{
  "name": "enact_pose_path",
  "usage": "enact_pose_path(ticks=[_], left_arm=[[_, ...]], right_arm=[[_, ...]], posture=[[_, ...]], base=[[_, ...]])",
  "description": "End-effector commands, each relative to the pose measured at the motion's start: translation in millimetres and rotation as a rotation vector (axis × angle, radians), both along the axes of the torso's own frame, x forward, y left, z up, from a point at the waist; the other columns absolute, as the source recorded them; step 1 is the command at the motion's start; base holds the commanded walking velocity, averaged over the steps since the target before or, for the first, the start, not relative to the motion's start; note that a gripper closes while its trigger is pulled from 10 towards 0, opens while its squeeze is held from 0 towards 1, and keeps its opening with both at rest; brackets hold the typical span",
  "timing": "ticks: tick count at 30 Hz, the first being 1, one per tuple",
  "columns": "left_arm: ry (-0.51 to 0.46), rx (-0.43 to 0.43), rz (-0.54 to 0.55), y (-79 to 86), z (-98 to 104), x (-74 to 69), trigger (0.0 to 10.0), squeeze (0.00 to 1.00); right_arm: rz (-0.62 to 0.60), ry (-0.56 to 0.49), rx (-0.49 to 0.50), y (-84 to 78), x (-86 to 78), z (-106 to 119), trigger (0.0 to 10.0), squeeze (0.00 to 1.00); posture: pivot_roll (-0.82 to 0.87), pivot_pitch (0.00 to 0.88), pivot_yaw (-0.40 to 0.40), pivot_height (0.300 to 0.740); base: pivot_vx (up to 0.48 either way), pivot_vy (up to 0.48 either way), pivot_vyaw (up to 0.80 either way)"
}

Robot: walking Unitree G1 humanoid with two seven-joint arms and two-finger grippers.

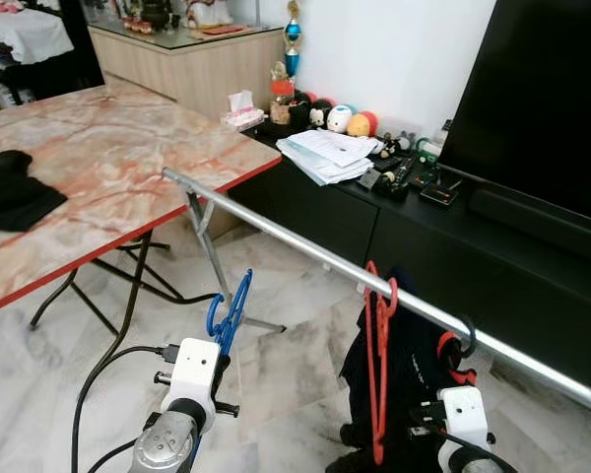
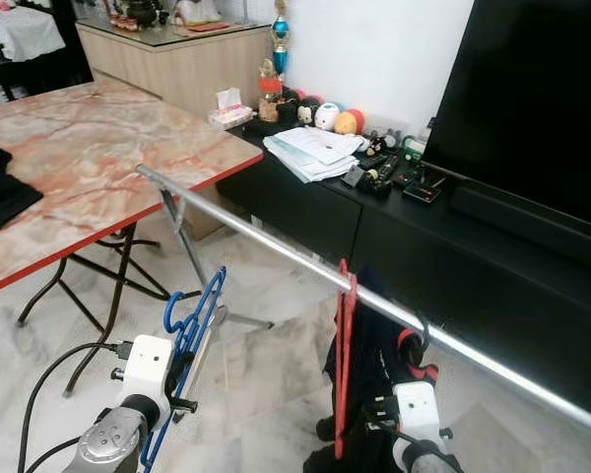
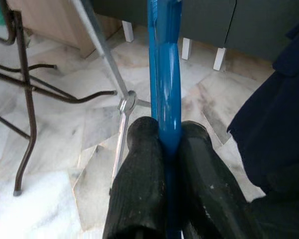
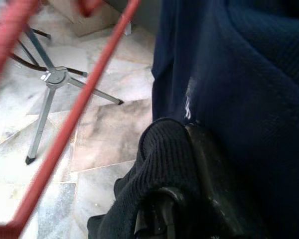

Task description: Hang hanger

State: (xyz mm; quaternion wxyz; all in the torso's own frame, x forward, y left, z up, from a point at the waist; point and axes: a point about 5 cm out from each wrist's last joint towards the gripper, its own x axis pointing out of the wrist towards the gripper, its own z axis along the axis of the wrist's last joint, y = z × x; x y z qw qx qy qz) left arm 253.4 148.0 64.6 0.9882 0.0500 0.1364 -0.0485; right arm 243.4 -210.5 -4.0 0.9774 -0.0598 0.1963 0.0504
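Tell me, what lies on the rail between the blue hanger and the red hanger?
Nothing: in the left eye view the rail is bare between the blue hanger, held below it by the left gripper, and the red hanger.

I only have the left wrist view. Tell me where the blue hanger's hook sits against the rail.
Observer: The blue plastic hanger, clamped in the left end effector, has its hook lower than the silver metal rail, not on it.
Operator: Report what already hangs there.
Observer: A red plastic hanger is hooked on the rail further to the robot's right, beside a dark navy garment.
Operator: Give me the right arm.
Observer: The right end effector is low, against that garment.
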Motion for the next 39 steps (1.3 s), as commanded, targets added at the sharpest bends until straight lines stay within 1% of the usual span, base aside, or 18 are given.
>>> enact_pose_path(ticks=[1,9,14,20,23,24,25,29,39], left_arm=[[-0.008,-0.011,-0.006,-0.3,2.5,0.5,10.0,0.00],[-0.004,-0.012,-0.008,-1.3,1.2,-0.3,10.0,0.00],[0.011,0.006,0.001,0.9,-1.4,-0.4,10.0,0.00],[0.011,0.005,0.004,1.9,-1.8,-0.3,10.0,0.00],[0.010,0.005,0.003,3.0,-1.4,0.0,10.0,0.00],[0.009,0.008,0.003,4.4,-1.1,1.0,10.0,0.00],[0.009,0.008,0.003,4.4,-1.1,1.0,10.0,0.00],[0.009,0.015,0.010,9.0,0.4,3.7,10.0,0.00],[0.019,0.003,0.006,9.2,-1.4,1.3,10.0,0.00]], right_arm=[[-0.019,0.043,0.006,-2.6,-9.5,-8.6,10.0,0.00],[-0.016,0.041,0.004,-2.3,-8.9,-8.2,10.0,0.00],[-0.016,0.039,0.001,-3.1,-7.7,-7.5,10.0,0.00],[-0.018,0.034,-0.003,-3.9,-5.9,-6.4,10.0,0.00],[-0.029,0.011,-0.005,-4.2,-2.4,-2.9,10.0,0.00],[-0.037,-0.023,-0.005,-4.1,3.7,3.7,10.0,0.00],[-0.037,-0.023,-0.005,-4.1,3.7,3.7,10.0,0.00],[-0.031,-0.083,-0.003,-2.1,18.7,18.7,10.0,0.00],[-0.024,-0.053,-0.019,-1.3,16.9,13.9,10.0,0.00]], posture=[[0.06,0.000,0.009,0.740],[0.06,0.000,0.005,0.740],[0.06,0.000,0.002,0.740],[0.06,0.000,0.001,0.740],[0.06,0.000,0.001,0.740],[0.06,0.000,0.002,0.740],[0.06,0.000,0.002,0.740],[0.06,0.000,0.002,0.740],[0.07,0.000,-0.002,0.740]], base=[[-0.296,0.000,0.00],[-0.296,0.000,0.00],[0.000,0.000,0.00],[0.000,0.000,0.00],[0.000,0.000,0.00],[0.000,0.000,0.00],[0.000,0.000,0.00],[0.000,0.000,0.00],[0.000,0.000,0.00]])
